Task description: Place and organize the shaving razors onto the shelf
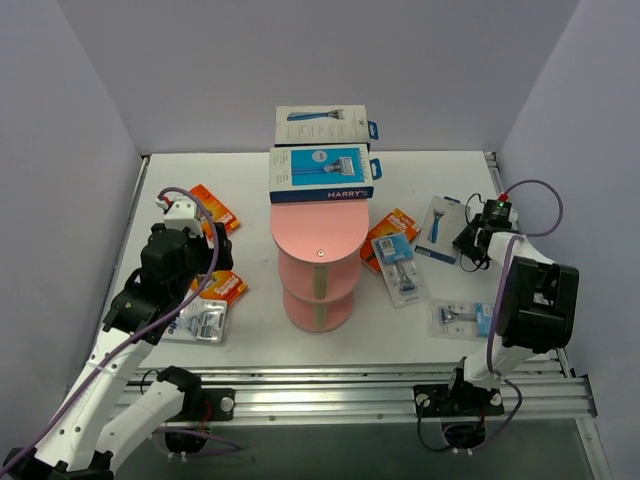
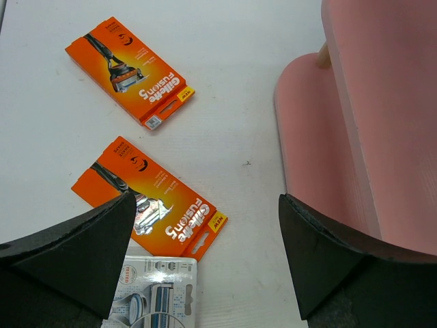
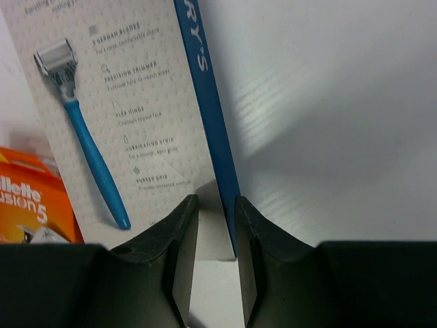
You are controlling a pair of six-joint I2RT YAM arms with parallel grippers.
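At the top view's right, the right gripper (image 3: 215, 212) is opening at the blue edge of a flat white Harry's razor box (image 3: 136, 123). At the left, the left gripper (image 2: 205, 205), jaws spread wide, is hovering over an orange blister card (image 2: 153, 198) beside the pink three-tier shelf (image 1: 320, 235), whose top is carrying two white-and-blue boxes (image 1: 322, 172).

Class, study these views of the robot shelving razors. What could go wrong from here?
The right hand is opening at the edge of the white Harry's box; if gripped only there, it may twist or slip when lifted.
Two Harry's boxes crowd the far end of the shelf; another could knock them off.
The open left hand hangs beside the shelf and might bump it.
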